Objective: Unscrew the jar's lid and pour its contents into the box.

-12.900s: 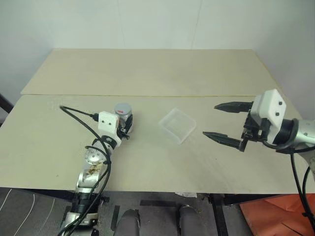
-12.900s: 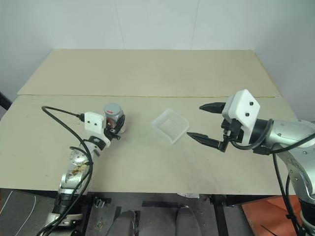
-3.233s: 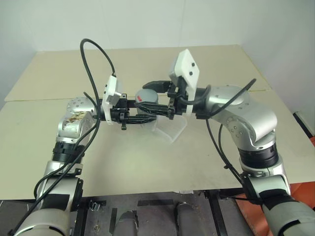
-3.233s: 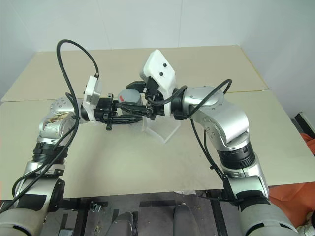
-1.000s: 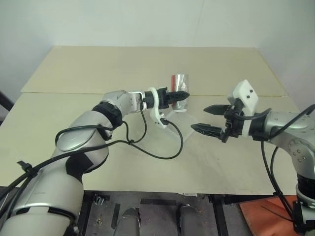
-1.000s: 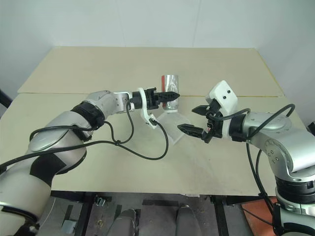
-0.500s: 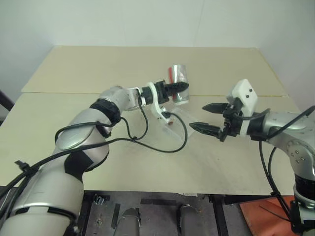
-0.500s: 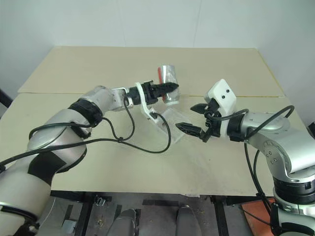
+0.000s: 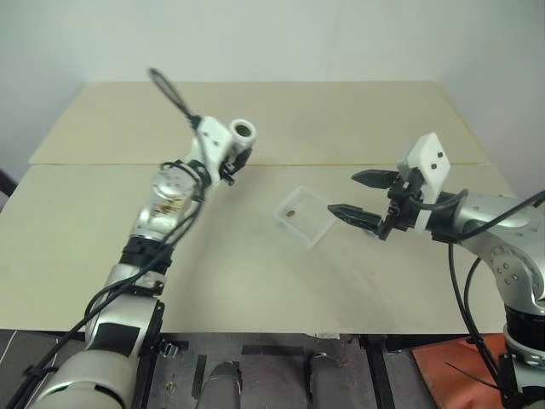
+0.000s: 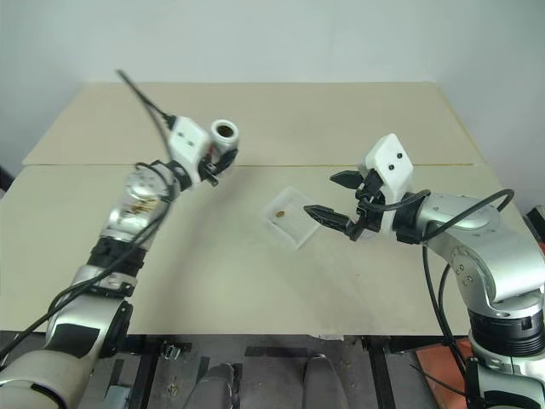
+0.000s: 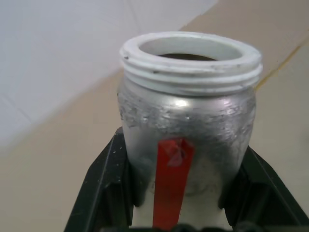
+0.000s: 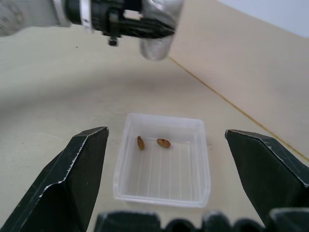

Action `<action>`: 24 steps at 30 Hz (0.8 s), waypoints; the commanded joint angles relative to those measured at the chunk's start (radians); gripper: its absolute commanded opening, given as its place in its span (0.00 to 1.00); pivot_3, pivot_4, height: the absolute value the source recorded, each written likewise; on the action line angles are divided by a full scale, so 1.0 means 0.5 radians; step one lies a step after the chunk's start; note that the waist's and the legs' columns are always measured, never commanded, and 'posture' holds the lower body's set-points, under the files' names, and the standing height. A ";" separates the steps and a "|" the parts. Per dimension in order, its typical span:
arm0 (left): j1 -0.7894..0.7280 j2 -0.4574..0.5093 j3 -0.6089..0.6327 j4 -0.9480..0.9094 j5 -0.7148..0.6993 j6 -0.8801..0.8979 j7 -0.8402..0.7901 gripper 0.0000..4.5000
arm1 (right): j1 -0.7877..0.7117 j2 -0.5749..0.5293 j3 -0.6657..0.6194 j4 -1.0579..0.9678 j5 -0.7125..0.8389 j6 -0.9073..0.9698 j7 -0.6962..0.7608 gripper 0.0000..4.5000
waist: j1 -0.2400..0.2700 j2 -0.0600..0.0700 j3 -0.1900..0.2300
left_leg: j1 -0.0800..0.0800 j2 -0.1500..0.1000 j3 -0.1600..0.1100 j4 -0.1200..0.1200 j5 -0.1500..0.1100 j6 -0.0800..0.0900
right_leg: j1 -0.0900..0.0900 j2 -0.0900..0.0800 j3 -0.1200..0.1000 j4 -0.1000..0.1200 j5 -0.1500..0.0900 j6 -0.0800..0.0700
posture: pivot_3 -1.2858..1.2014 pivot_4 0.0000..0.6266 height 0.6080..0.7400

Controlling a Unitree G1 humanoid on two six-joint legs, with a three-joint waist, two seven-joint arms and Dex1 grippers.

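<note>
Your left gripper [image 11: 181, 227] is clamped on the small silvery-grey jar with the red mark [image 11: 188, 140], upright, its white threaded mouth bare, well to the left of the clear plastic square box [image 9: 305, 216]. Small brownish bits [image 12: 163, 143] lie in the box. Your right gripper [image 9: 358, 194], spread wide and holding nothing, sits just beside the box, far nearer than the left.

jars: 1, the jar [image 11: 186, 135], open at its white threaded mouth, clamped between the fingers of the left gripper [image 10: 220, 158]
boxes: 1, the box [image 12: 164, 162], on the table just ahead of the right gripper [image 9: 362, 197], whose fingers stand wide apart
brown bits: 2, the contents [image 12: 163, 143] inside the box, lying near each other
grippers: 2
tables: 1, the table [image 9: 255, 281]
</note>
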 commanded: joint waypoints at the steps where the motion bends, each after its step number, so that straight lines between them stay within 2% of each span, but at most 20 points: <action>1: 0.170 0.014 0.143 -0.245 -0.118 0.203 0.006 0.43 | -0.030 -0.006 -0.018 -0.020 -0.010 -0.071 0.002 1.00 | -0.018 0.000 0.000 | 0.003 0.000 0.000 0.000 0.000 0.000 | 0.002 0.000 0.000 0.000 0.000 0.000 | 0.52 0.24 1.00; 5: 0.339 -0.069 0.265 -0.295 -0.196 0.146 0.008 0.43 | -0.022 -0.003 -0.003 -0.015 -0.012 -0.075 0.010 1.00 | -0.028 0.000 0.000 | 0.007 0.001 0.000 0.000 0.000 0.000 | 0.003 0.001 0.001 0.001 0.001 -0.001 | 0.52 0.24 1.00; 18: 0.591 -0.175 0.250 -0.186 -0.094 -0.261 -0.073 0.43 | 0.056 -0.029 0.035 -0.049 -0.026 -0.079 0.037 1.00 | -0.011 0.000 -0.001 | 0.005 0.000 0.000 0.000 0.000 0.000 | 0.003 0.001 0.001 -0.001 0.001 -0.002 | 0.52 0.24 1.00; 24: 0.716 -0.155 0.269 -0.123 -0.112 -0.445 -0.191 0.86 | 0.077 -0.036 0.015 -0.094 0.011 -0.044 0.044 1.00 | -0.019 0.000 -0.001 | 0.006 0.000 0.001 -0.001 0.000 0.001 | 0.003 0.001 0.001 -0.001 0.001 -0.002 | 0.52 0.24 1.00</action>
